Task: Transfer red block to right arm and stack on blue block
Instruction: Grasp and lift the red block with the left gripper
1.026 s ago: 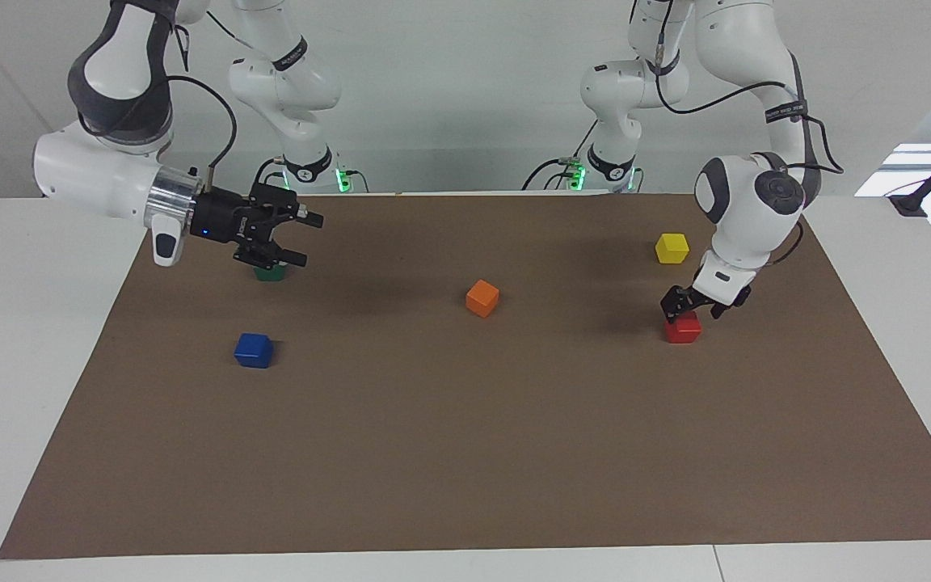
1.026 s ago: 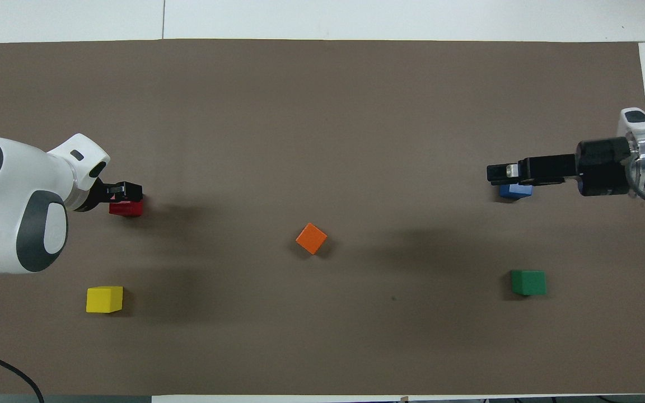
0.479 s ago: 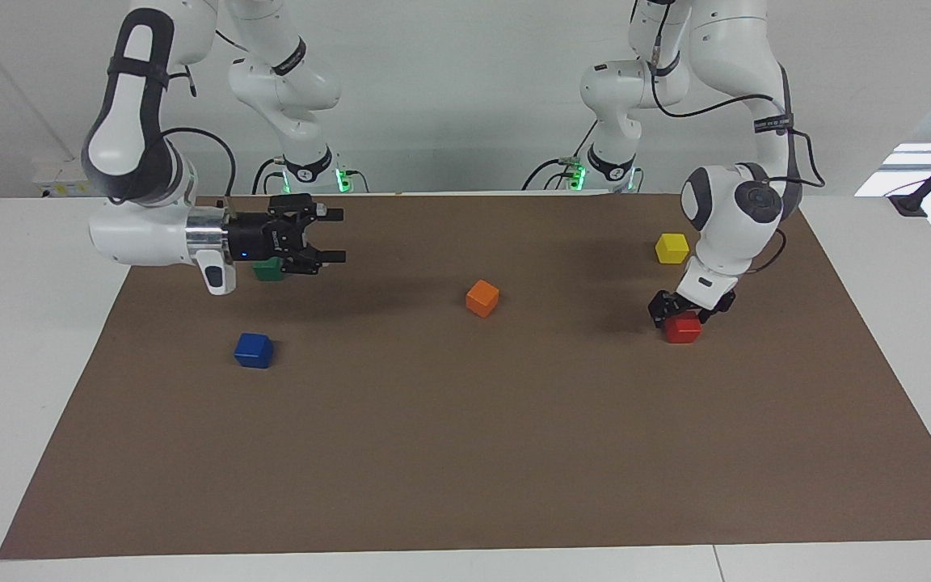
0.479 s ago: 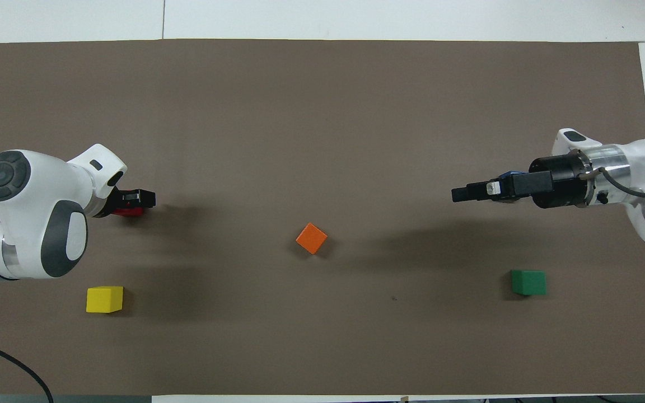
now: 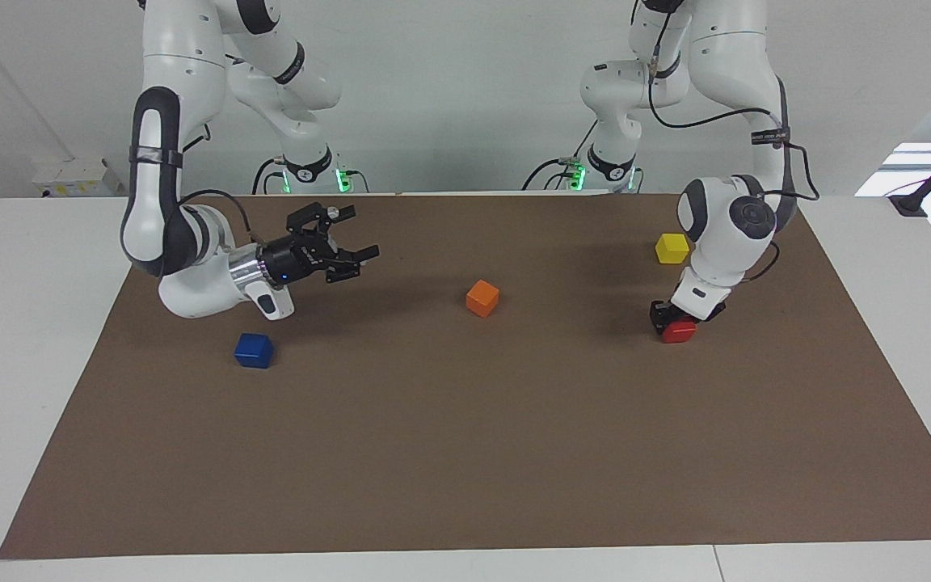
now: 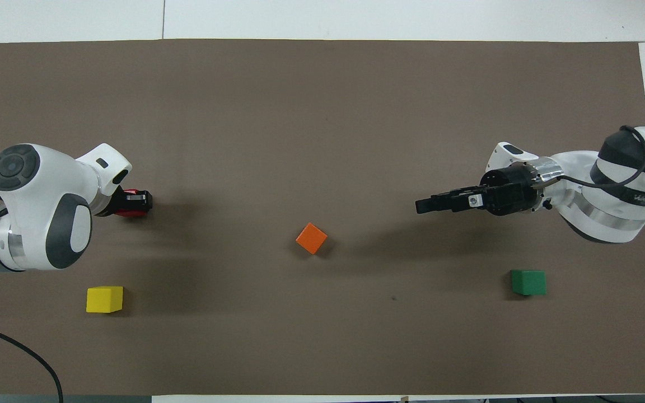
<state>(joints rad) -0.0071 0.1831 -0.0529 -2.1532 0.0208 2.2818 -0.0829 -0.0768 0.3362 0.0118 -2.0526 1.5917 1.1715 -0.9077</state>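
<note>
The red block (image 5: 680,333) rests on the brown mat toward the left arm's end of the table. My left gripper (image 5: 681,321) is down on it and shut around it, and in the overhead view the red block (image 6: 126,213) peeks out beneath the left gripper (image 6: 133,204). The blue block (image 5: 253,350) lies on the mat toward the right arm's end; the overhead view hides it under the right wrist. My right gripper (image 5: 364,264) hangs open and empty over bare mat, pointing at the table's middle, with its fingers (image 6: 429,205) held level.
An orange cube (image 5: 482,297) sits mid-table. A yellow cube (image 5: 671,247) lies nearer the robots than the red block. A green cube (image 6: 528,281) lies nearer the robots than the blue block, hidden by the right arm in the facing view. The brown mat (image 5: 465,453) covers the table.
My left gripper sank onto the red block and closed on it. The right arm swung its open gripper away from above the blue block toward mid-table.
</note>
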